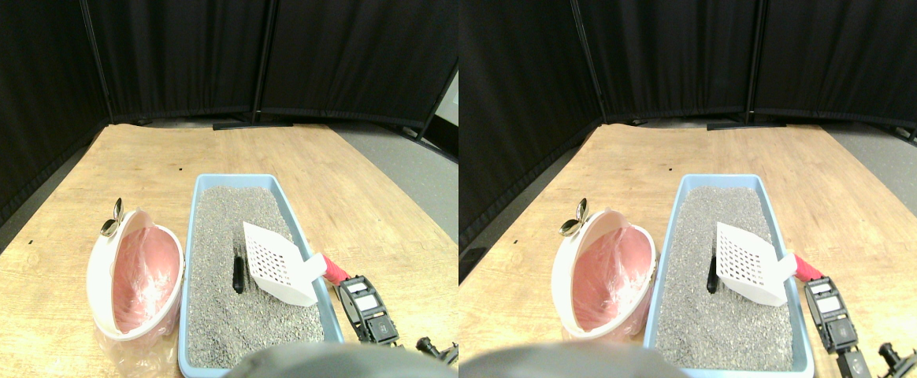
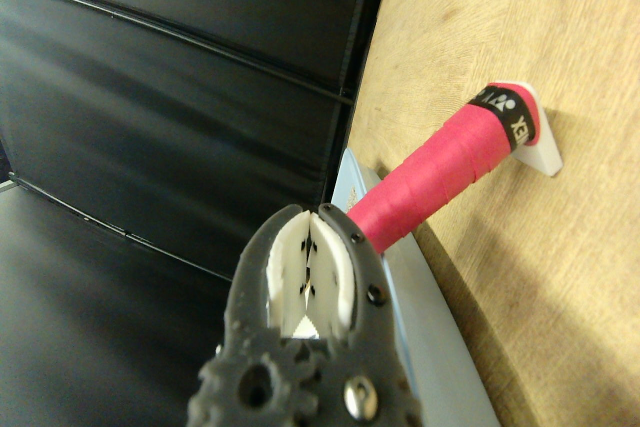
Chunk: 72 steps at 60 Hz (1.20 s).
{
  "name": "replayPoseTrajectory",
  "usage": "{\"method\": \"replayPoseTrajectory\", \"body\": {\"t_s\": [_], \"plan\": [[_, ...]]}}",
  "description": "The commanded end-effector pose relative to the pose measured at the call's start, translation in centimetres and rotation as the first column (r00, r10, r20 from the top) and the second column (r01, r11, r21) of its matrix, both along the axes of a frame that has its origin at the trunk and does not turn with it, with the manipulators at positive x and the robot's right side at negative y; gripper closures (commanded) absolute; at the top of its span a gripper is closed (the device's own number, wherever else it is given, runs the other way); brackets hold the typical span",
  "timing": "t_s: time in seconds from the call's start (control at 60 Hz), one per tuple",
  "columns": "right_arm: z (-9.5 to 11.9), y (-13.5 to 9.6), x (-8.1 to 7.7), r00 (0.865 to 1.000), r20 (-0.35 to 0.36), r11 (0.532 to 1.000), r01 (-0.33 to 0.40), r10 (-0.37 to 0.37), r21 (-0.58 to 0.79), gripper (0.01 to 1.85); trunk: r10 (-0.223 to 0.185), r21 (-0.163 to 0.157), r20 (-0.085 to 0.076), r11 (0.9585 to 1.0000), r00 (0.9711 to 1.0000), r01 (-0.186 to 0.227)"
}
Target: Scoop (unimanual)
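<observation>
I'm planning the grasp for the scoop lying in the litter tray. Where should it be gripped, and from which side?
Grip the scoop by its pink wrapped handle, coming from the tray's right side: the handle juts out over that rim, clear of the litter, towards the end effector.

Grey tool (image 2: 310, 277), white pads (image 2: 335, 282), silver screws.

Light wood worktop (image 1: 151, 161), black screens behind. On it: blue litter tray (image 1: 295, 211) (filled with grey granules), pink-lined white bin (image 1: 96, 272) just left of the tray, on clear plastic sheet (image 1: 131, 356).
</observation>
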<state>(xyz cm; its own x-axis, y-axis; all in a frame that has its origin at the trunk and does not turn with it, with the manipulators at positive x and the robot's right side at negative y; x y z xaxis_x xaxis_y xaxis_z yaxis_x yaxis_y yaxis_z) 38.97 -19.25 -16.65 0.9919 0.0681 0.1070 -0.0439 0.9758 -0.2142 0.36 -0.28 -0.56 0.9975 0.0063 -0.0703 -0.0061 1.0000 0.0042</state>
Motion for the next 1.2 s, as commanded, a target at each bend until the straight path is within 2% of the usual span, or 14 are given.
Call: {"method": "replayPoseTrajectory", "body": {"t_s": [0.017, 0.283, 0.55, 0.75, 1.017, 1.2], "plan": [[0.8, 0.1, -0.1, 0.999, 0.039, 1.000, 0.002, -0.002, -0.006, 1.41, 0.008, -0.005, 0.001, 1.0000, 1.0000, -0.008], [1.1, 0.3, -1.1, 0.999, 0.030, 1.000, 0.015, -0.015, -0.005, 1.42, 0.007, -0.020, 0.003, 0.9998, 1.0000, -0.007], [1.7, 0.1, -1.6, 0.998, 0.069, 1.000, -0.001, 0.001, 0.004, 1.45, -0.003, -0.026, 0.005, 0.9997, 1.0000, 0.003], [2.0, 0.0, -1.9, 0.998, 0.063, 1.000, -0.002, 0.002, -0.003, 1.44, -0.008, -0.028, 0.007, 0.9996, 0.9999, 0.008], [2.1, 0.3, -2.5, 0.999, 0.051, 1.000, -0.003, 0.003, -0.014, 1.42, -0.012, -0.031, 0.004, 0.9994, 0.9999, 0.012], [1.8, 0.3, -2.2, 0.998, 0.055, 1.000, -0.015, 0.015, 0.011, 1.43, -0.014, -0.034, 0.000, 0.9993, 0.9999, 0.014]]}}
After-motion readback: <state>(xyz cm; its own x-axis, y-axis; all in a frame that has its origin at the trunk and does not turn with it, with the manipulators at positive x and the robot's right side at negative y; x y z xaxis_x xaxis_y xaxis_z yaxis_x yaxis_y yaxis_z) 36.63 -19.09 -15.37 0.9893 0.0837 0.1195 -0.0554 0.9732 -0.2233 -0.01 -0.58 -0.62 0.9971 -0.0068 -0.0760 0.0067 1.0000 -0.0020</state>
